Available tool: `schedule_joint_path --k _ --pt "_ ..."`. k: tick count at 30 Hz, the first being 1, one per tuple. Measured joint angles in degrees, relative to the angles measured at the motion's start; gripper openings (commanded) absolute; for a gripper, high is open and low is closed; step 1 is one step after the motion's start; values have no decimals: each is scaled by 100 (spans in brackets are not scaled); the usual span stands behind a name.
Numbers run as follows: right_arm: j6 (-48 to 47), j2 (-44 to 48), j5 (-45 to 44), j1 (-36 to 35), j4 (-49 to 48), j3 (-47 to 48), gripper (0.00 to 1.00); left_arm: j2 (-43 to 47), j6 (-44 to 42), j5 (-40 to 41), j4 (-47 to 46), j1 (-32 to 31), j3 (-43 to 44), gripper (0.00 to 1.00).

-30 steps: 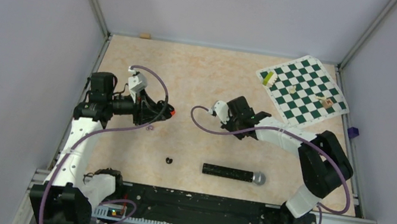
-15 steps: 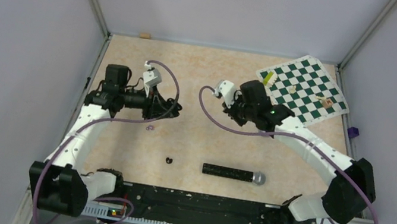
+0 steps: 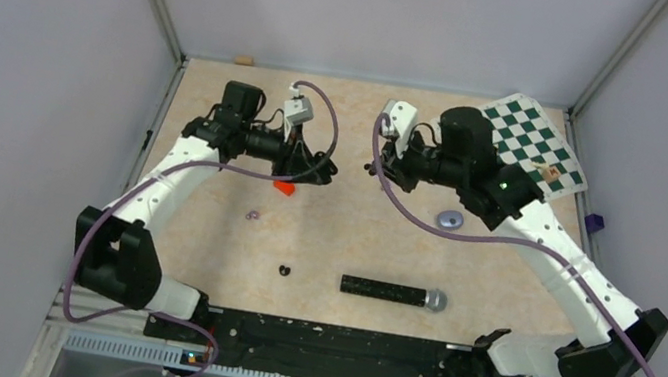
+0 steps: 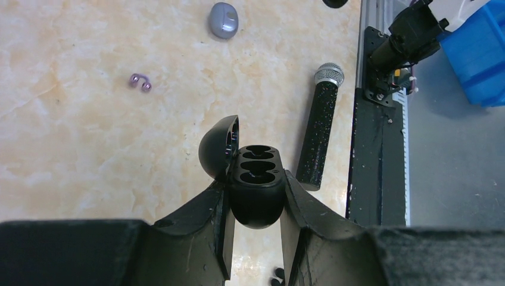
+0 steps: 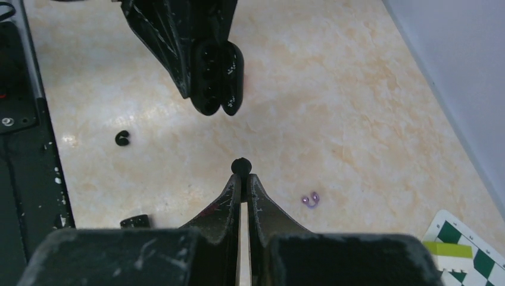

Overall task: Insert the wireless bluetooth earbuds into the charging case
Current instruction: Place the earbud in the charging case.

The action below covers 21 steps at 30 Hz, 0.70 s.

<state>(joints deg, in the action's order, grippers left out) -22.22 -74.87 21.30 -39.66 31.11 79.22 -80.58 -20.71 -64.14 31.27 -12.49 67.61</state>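
The left hand (image 3: 324, 165) is gripping the glossy black charging case (image 4: 256, 205) above the bench (image 3: 342, 240), lid open, both sockets empty. The right hand (image 5: 241, 179) is pinching one tiny black earbud (image 5: 240, 165); the second earbud (image 5: 122, 138) is lying on the bench.

Black charging case (image 4: 256, 196) open, earbud (image 5: 240, 165) pinched, second earbud (image 3: 285, 269) lying loose

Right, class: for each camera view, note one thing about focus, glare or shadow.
Top view: soft, even light, faint shadows. Left wrist view: charging case sharp, small glints on its gloss; bottom foreground blurred. Right wrist view: earbud at the right pincer tips crisp; near body blurred.
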Motion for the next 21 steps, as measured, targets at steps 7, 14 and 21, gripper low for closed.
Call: schedule_joint_path --k 7,14,21 --pt "262 319 525 0 -17 -52 0 -7 -118 70 28 -374 70 0" --pt "549 892 1073 0 -330 -501 0 -109 -1314 -367 1001 -704 730 0" --pt "839 1029 1801 0 -758 -1106 0 -170 -2140 -699 1580 -1158 544 0"
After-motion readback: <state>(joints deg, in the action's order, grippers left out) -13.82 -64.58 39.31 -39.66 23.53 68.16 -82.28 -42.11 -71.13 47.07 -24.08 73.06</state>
